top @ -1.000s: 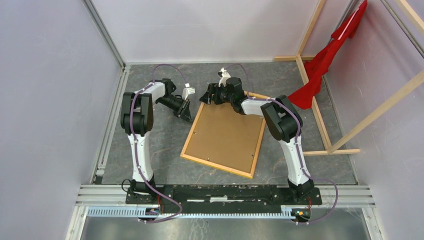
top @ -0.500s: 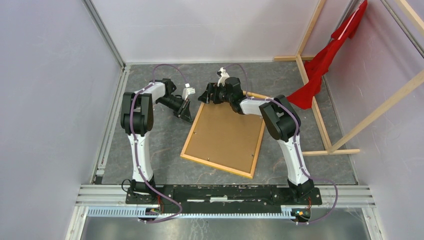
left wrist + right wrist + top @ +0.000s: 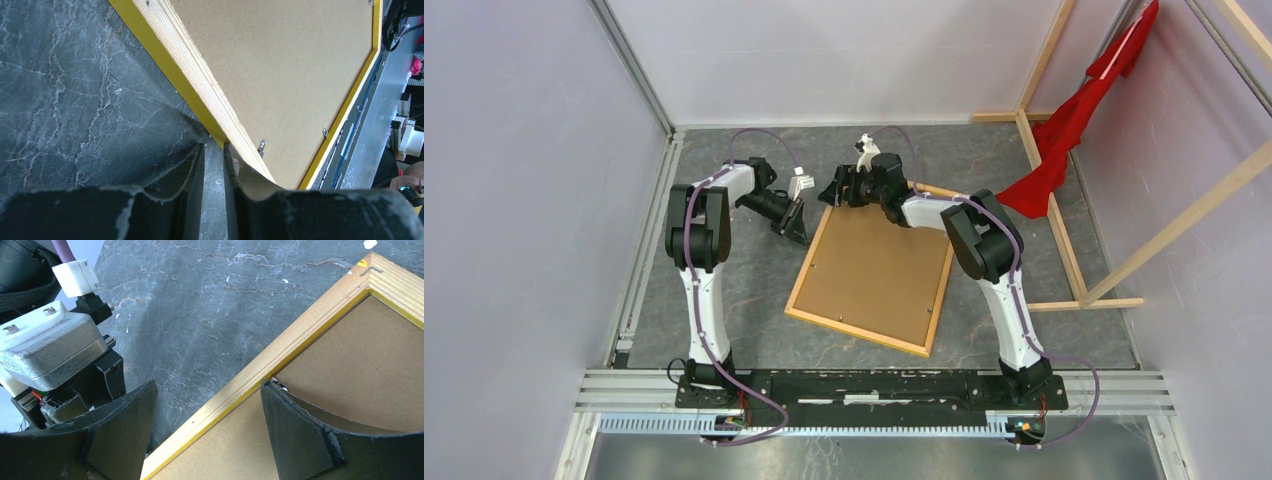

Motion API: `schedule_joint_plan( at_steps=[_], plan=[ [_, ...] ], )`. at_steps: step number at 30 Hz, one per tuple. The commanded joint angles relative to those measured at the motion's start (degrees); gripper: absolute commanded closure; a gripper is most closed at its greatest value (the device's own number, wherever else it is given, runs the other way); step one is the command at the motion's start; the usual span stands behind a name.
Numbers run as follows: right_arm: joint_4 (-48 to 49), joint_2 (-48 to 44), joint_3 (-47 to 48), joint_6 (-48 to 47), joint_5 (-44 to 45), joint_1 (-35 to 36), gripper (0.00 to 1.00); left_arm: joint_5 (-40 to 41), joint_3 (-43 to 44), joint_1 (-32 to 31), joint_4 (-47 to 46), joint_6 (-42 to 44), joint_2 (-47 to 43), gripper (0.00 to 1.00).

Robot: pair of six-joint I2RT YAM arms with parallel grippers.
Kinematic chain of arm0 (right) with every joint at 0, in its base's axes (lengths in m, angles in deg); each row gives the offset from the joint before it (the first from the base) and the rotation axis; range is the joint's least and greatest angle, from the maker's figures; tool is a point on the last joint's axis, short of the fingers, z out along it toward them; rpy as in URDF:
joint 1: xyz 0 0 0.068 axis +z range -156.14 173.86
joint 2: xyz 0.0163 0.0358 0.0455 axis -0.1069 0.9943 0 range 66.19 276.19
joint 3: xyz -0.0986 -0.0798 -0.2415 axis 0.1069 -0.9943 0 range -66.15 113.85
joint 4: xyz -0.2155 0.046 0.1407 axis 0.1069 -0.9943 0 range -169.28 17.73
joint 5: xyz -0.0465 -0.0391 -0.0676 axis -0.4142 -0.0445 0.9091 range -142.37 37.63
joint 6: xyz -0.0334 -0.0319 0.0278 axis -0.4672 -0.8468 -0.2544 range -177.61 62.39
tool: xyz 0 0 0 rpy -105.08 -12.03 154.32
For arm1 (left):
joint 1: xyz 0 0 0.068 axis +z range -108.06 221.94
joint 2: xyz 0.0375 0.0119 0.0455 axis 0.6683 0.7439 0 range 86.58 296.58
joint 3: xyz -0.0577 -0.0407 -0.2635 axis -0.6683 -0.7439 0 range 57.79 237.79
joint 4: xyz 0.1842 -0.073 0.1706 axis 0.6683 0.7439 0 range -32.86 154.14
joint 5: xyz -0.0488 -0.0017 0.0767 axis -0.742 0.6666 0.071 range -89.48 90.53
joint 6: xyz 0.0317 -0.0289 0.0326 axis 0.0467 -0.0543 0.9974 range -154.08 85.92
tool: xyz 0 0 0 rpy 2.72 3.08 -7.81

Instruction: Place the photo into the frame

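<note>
Table [image 3: 724, 290]: grey marble, under frame [image 3: 805, 260].
Walls [image 3: 524, 200]: pale.
Cloth [image 3: 1074, 120]: red, right of frame.
Left pincer [image 3: 212, 150]: nearly clenched, empty.
Right pincer [image 3: 207, 387]: released, astride frame.

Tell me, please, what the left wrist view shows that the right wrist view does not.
Only the left wrist view: the left gripper, jaws nearly shut on nothing, beside the long rail of the frame, plus a small metal clip at the edge of the backing board. Only the right wrist view: the right gripper, open astride the rail near the stapled corner, and the left arm's pale camera box. Both: the frame lying face down, brown backing board up, on the grey marbled table.
</note>
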Motion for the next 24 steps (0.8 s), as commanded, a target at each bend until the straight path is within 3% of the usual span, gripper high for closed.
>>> schedule_joint_plan(
  at_steps=[1,7,10,14,19,24],
  plan=[
    [-2.2,1.5,2.9,-1.3,1.2,0.3,0.17,1.2,-1.0,-0.6,-0.3,1.4,-0.1,0.72],
    [-3.0,-2.8,1.7,-2.9,1.1,0.0,0.16,1.5,-0.8,-0.5,0.9,2.0,-0.8,0.71],
    [-4.5,-8.7,-2.1,-4.3,2.9,-1.3,0.1,2.0,0.8,0.1,2.7,3.2,-1.1,0.69],
    [-7.1,-21.5,-13.3,-5.9,8.8,-4.9,0.02,5.7,0.8,0.8,5.0,6.4,-3.0,0.67],
    [-16.2,-37.9,-29.9,-8.1,24.8,-9.6,0.02,12.3,-5.1,0.8,3.3,9.7,-7.1,0.66],
    [-17.7,-50.3,-45.5,-7.9,32.3,-12.8,0.02,17.2,-11.0,0.3,0.2,11.0,-10.2,0.66]
  ],
)
